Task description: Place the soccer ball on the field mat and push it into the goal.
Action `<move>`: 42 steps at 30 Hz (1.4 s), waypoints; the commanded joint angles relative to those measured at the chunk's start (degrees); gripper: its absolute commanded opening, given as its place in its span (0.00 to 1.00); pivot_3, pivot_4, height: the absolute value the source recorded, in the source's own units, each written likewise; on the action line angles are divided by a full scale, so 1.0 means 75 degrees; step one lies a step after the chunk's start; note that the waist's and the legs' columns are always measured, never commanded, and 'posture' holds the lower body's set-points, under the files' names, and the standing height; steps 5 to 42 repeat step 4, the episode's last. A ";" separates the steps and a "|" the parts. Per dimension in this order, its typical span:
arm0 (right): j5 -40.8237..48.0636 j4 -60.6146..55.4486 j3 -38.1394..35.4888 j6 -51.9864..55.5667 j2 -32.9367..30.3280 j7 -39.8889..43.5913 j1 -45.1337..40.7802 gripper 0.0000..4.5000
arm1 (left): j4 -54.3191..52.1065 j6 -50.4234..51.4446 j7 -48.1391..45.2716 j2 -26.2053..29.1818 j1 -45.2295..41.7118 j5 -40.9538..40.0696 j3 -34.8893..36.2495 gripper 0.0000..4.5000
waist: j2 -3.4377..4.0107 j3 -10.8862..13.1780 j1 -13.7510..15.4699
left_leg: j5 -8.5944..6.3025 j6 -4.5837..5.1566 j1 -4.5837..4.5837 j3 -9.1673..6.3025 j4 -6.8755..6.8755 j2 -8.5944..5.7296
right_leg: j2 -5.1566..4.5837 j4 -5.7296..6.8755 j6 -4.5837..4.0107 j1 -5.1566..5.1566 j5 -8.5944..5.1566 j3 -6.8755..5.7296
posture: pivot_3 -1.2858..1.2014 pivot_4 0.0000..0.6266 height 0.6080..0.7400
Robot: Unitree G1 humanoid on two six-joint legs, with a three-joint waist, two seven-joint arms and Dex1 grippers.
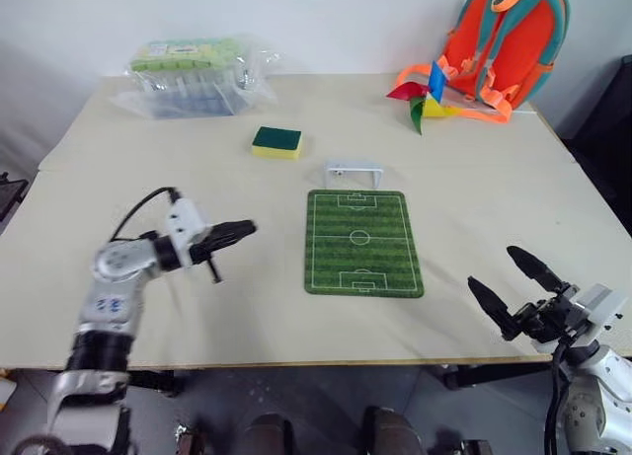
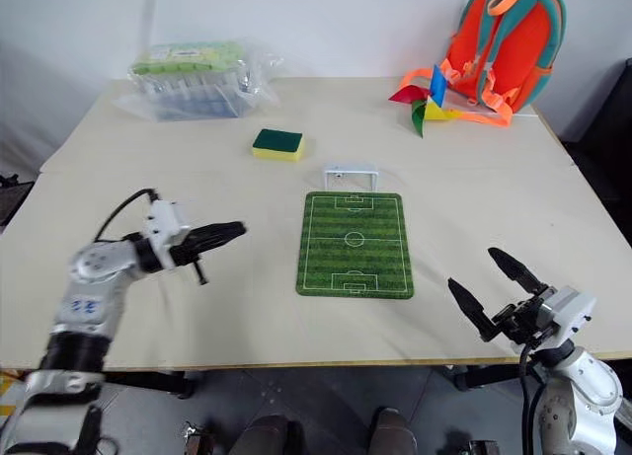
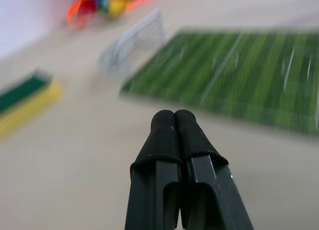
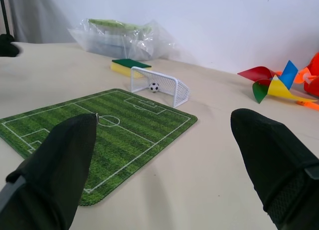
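The green striped field mat (image 1: 360,243) lies flat on the table's middle. The small white goal (image 1: 353,171) stands just past the mat's far end. In the right wrist view the tiny black-and-white soccer ball (image 4: 154,87) rests inside the goal (image 4: 160,85), on the table under its net. My left gripper (image 1: 247,228) is shut with nothing in it, level above the table to the left of the mat, pointing toward it. My right gripper (image 1: 494,267) is open and empty near the front right edge, clear of the mat.
A green-and-yellow sponge (image 1: 276,142) lies behind the goal to the left. A clear plastic bag of packs (image 1: 193,75) sits at the back left. A colourful pinwheel (image 1: 427,95) and an orange backpack (image 1: 513,36) are at the back right.
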 commanded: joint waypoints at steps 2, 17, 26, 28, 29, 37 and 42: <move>0.0146 0.0296 -0.0104 -0.0175 -0.0279 0.0320 -0.0304 1.00 | -0.1339 0.0440 0.0347 0.0251 0.1260 -0.0462 0.0880 0.01 | -0.0001 0.0000 -0.0011 | 0.0000 0.0000 0.0000 0.0001 0.0001 0.0001 | 0.0000 0.0001 0.0000 -0.0001 0.0000 0.0002 | 0.52 0.24 1.00; 0.0144 0.0462 -0.0085 -0.0185 -0.0343 0.0448 -0.0422 1.00 | -0.1644 0.0294 0.0671 0.0192 0.1598 -0.0315 0.1083 0.01 | -0.0001 0.0000 -0.0011 | 0.0000 -0.0001 0.0001 -0.0001 0.0001 0.0002 | 0.0000 0.0005 0.0000 -0.0001 0.0000 0.0002 | 0.52 0.24 1.00; 0.0144 0.0462 -0.0085 -0.0185 -0.0343 0.0448 -0.0422 1.00 | -0.1644 0.0294 0.0671 0.0192 0.1598 -0.0315 0.1083 0.01 | -0.0001 0.0000 -0.0011 | 0.0000 -0.0001 0.0001 -0.0001 0.0001 0.0002 | 0.0000 0.0005 0.0000 -0.0001 0.0000 0.0002 | 0.52 0.24 1.00; 0.0144 0.0462 -0.0085 -0.0185 -0.0343 0.0448 -0.0422 1.00 | -0.1644 0.0294 0.0671 0.0192 0.1598 -0.0315 0.1083 0.01 | -0.0001 0.0000 -0.0011 | 0.0000 -0.0001 0.0001 -0.0001 0.0001 0.0002 | 0.0000 0.0005 0.0000 -0.0001 0.0000 0.0002 | 0.52 0.24 1.00; 0.0144 0.0462 -0.0085 -0.0185 -0.0343 0.0448 -0.0422 1.00 | -0.1644 0.0294 0.0671 0.0192 0.1598 -0.0315 0.1083 0.01 | -0.0001 0.0000 -0.0011 | 0.0000 -0.0001 0.0001 -0.0001 0.0001 0.0002 | 0.0000 0.0005 0.0000 -0.0001 0.0000 0.0002 | 0.52 0.24 1.00; 0.0144 0.0462 -0.0085 -0.0185 -0.0343 0.0448 -0.0422 1.00 | -0.1644 0.0294 0.0671 0.0192 0.1598 -0.0315 0.1083 0.01 | -0.0001 0.0000 -0.0011 | 0.0000 -0.0001 0.0001 -0.0001 0.0001 0.0002 | 0.0000 0.0005 0.0000 -0.0001 0.0000 0.0002 | 0.52 0.24 1.00; 0.0144 0.0462 -0.0085 -0.0185 -0.0343 0.0448 -0.0422 1.00 | -0.1644 0.0294 0.0671 0.0192 0.1598 -0.0315 0.1083 0.01 | -0.0001 0.0000 -0.0011 | 0.0000 -0.0001 0.0001 -0.0001 0.0001 0.0002 | 0.0000 0.0005 0.0000 -0.0001 0.0000 0.0002 | 0.52 0.24 1.00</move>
